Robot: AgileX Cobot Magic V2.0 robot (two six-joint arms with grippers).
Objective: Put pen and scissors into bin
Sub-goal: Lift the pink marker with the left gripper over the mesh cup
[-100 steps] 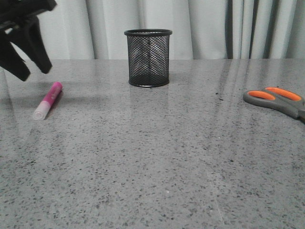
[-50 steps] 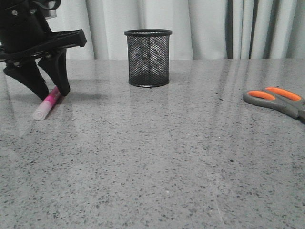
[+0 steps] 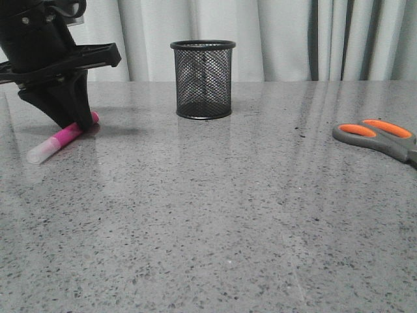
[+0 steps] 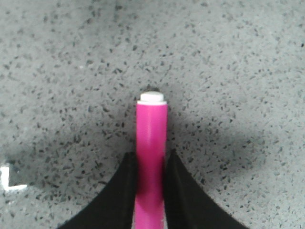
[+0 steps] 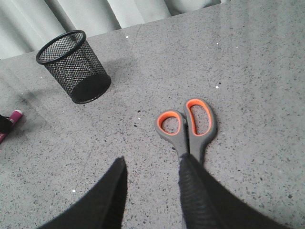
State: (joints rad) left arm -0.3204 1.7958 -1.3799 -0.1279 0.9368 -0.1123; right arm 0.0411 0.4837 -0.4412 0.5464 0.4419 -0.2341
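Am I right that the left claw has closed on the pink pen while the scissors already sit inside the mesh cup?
Not quite. The left gripper does clamp the pen, but the scissors lie on the table, right of the bin, as the front view shows.

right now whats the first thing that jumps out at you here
The bright pink pen on the table's left, pinched between the left gripper's black jaws. Then the black mesh bin standing at the back centre, and the orange-lined scissors lying flat at the far right.
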